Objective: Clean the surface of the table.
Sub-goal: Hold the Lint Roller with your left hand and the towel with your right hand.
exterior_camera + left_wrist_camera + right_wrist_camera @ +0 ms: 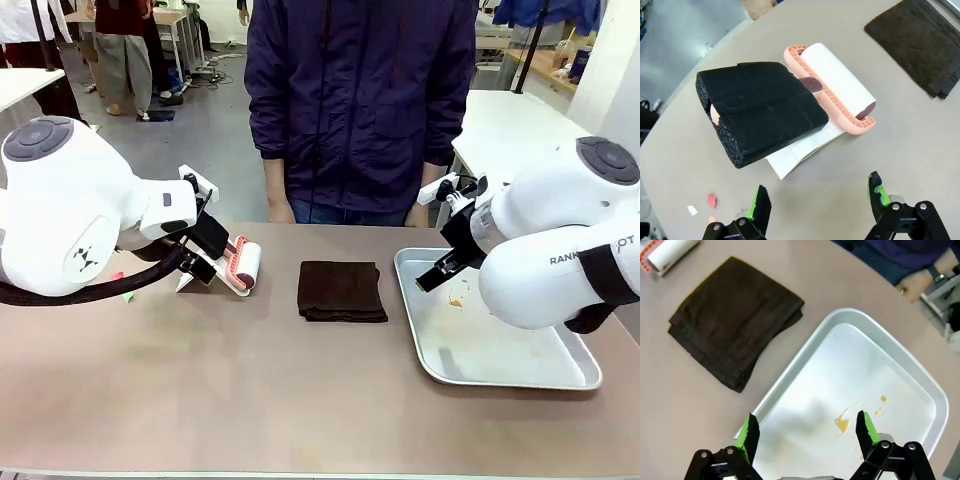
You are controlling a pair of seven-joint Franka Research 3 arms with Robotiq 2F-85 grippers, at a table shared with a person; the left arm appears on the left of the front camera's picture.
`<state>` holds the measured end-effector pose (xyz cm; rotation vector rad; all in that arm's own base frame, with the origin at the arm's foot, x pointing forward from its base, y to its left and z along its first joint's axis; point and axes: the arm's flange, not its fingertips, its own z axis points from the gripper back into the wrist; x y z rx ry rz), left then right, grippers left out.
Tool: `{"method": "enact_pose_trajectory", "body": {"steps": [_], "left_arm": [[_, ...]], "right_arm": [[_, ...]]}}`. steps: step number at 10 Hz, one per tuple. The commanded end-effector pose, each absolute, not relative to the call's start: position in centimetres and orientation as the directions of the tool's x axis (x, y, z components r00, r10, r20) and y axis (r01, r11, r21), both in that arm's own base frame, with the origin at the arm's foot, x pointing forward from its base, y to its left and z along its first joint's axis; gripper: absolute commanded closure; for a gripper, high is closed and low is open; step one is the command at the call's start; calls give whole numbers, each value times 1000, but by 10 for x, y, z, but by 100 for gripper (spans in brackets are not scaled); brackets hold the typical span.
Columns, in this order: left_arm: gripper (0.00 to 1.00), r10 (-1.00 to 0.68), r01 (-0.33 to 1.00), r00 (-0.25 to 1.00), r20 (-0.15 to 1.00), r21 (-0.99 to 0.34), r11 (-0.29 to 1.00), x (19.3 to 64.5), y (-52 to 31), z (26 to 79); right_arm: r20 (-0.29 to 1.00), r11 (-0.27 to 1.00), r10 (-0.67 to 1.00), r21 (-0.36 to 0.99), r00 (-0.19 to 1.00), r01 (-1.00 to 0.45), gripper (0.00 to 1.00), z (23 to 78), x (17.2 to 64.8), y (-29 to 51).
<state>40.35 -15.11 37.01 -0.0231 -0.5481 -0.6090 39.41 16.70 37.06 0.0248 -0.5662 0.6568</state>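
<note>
Left gripper [817, 199] spread wide, empty, above lint roller [835, 80] on table [920, 150], right gripper [807, 432] equally wide, empty, over stained metal tray [520, 382], folded brown cloth [342, 291] between.

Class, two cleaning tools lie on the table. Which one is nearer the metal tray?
The folded dark brown cloth; it lies just beside the tray, while the pink-framed lint roller sits farther left.

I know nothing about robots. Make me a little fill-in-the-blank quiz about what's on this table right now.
1. The folded cloth in the middle of the table is dark ____.
2. The lint roller has a pink frame and a ____ foam handle.
3. The yellowish smear lies inside the metal ____.
4. The left hand above the lint roller has its fingers ____.
Missing words: brown; black; tray; open.
</note>
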Motion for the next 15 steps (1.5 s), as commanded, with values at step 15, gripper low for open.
{"method": "enact_pose_trajectory", "body": {"steps": [15], "left_arm": [[0,-537,549,683,496,137,824,404,-151,370]], "right_arm": [[506,797,571,-153,647,-584,0,371,394,167]]}}
